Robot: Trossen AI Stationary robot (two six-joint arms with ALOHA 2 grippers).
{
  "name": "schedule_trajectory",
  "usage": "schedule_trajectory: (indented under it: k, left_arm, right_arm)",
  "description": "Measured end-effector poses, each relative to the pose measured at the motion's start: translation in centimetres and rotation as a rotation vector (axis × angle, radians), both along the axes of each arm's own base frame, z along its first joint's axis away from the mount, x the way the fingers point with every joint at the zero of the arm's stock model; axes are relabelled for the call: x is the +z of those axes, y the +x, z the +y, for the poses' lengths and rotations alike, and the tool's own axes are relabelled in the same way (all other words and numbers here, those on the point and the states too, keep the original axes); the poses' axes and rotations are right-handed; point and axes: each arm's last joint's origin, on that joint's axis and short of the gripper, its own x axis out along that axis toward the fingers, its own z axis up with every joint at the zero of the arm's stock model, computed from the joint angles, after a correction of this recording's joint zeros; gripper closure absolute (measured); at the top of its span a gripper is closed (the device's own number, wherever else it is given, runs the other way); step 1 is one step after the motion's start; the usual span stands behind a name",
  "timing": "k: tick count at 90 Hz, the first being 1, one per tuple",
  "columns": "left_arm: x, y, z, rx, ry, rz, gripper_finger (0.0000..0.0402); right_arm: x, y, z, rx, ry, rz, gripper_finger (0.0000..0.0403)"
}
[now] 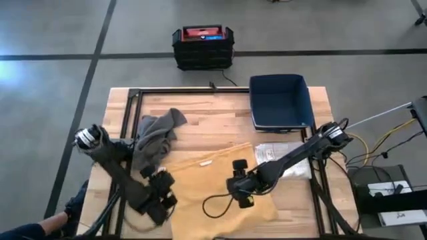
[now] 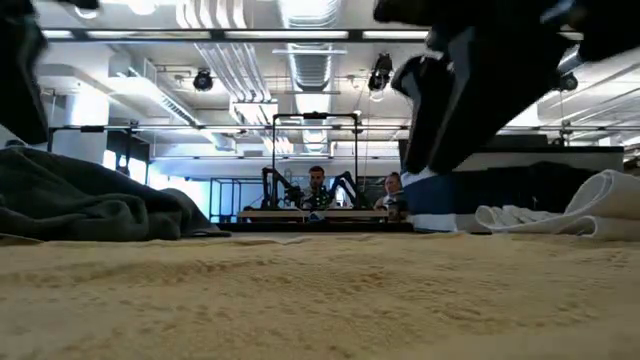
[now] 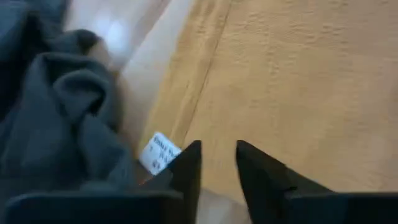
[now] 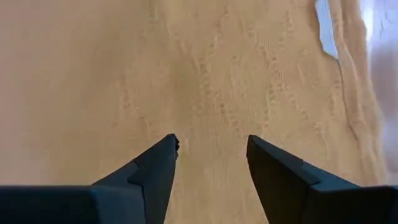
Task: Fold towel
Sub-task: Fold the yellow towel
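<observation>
Both grippers hover, jaws apart, over the tan towel (image 1: 220, 183)

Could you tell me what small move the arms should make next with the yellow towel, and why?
Probably lower the left end effector onto the yellow towel hem by the white tag and close. Both end effectors are open and empty; the right end effector is over mid-cloth, and the towel lies flat, unfolded.

Robotics lab (exposed ceiling ducts (image 2: 235, 55))
</observation>
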Motion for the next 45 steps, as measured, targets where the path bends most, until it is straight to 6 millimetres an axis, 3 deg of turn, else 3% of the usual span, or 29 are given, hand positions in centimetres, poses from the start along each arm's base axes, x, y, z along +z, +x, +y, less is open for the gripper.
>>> schedule_trajectory:
  k: [12,21,33,45]
  left_arm:
    - [-0.1,0.9,4.0,-0.070,-0.142,-0.050,0.0213]
    - [-0.7,1.0,6.9,-0.080,-0.181,-0.073,0.0183]
    - [-2.2,0.4,9.2,-0.112,-0.197,-0.064,0.0181]
    - [-3.9,-0.1,9.5,-0.182,-0.220,-0.036,0.0206]
  right_arm:
    - [-2.3,-0.7,-0.3,-0.038,0.058,-0.074,0.0211]
    - [-3.3,-1.3,-0.2,-0.049,0.093,-0.121,0.0213]
    - [-4.4,-1.8,-0.4,-0.054,0.106,-0.140,0.0219]
    - [-4.5,-1.9,-0.5,-0.030,0.077,-0.142,0.0227]
